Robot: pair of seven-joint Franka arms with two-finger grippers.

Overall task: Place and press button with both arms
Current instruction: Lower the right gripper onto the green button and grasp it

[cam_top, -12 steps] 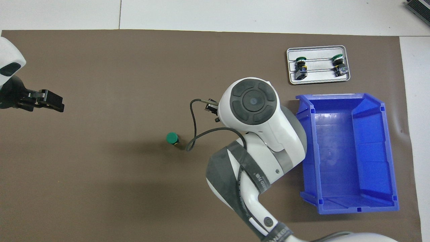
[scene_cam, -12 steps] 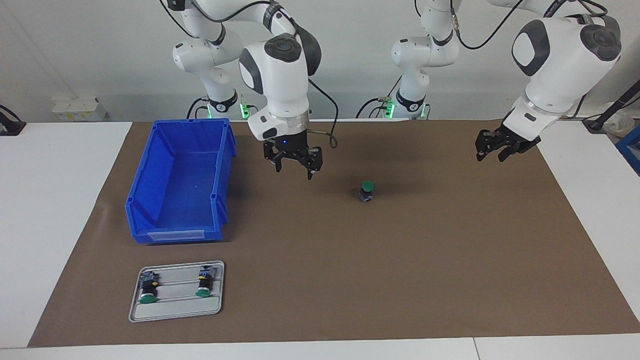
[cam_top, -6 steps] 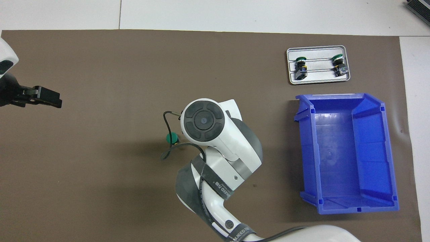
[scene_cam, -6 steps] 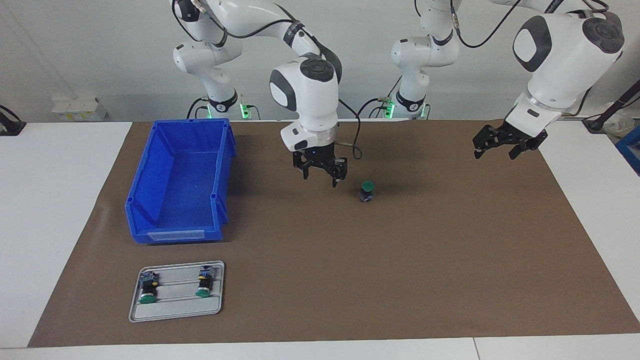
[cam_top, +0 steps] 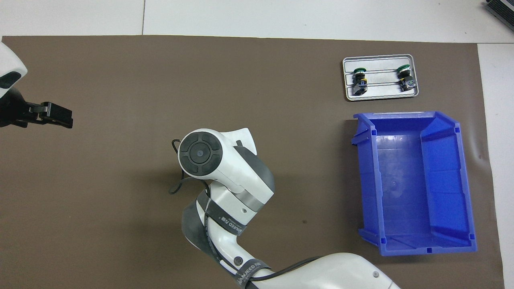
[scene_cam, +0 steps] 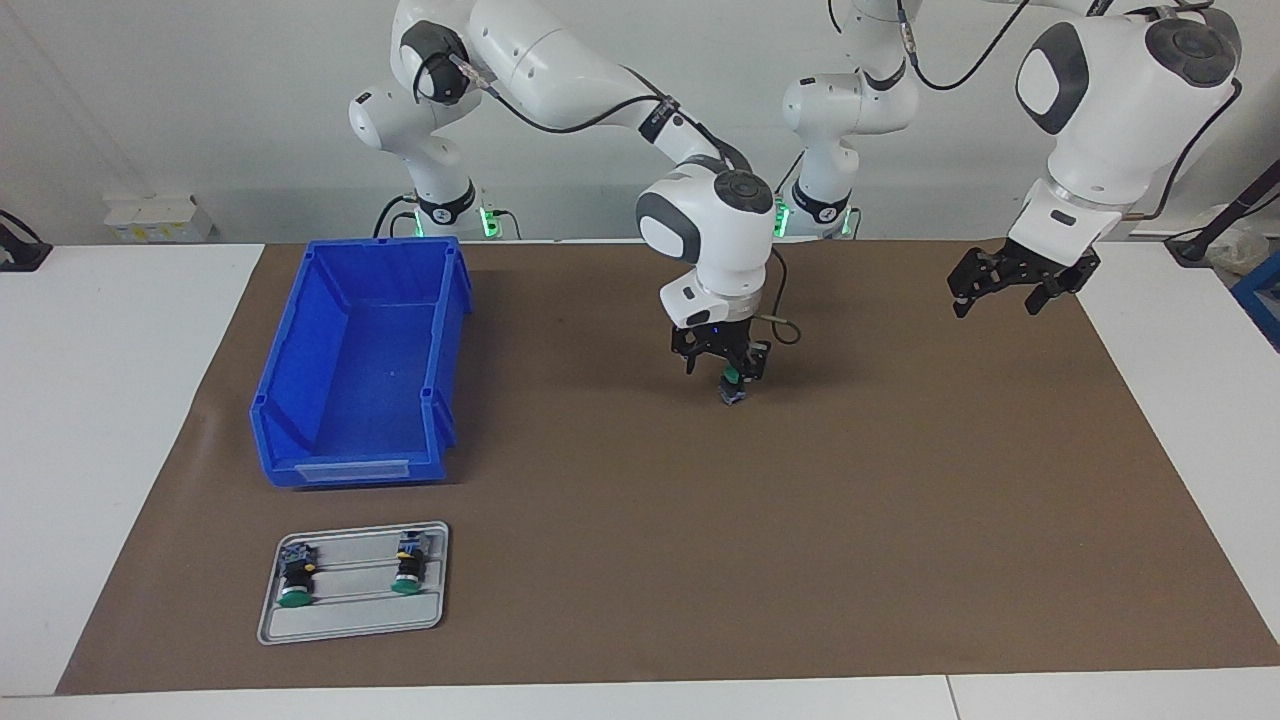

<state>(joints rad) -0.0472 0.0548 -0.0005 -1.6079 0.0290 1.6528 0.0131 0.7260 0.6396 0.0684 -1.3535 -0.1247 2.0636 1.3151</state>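
The blue bin (scene_cam: 360, 360) is sitting at the right arm's end of the brown mat (scene_cam: 700, 560). Toward the left arm's end from the bin, the button (scene_cam: 733, 388) is standing upright on the mat; the right gripper (scene_cam: 722, 366) is reaching down toward it, still above it, fingers apart, not yet gripping. Well apart from the bin, the left gripper (scene_cam: 1000, 295) is hovering, jaws spread, holding nothing.
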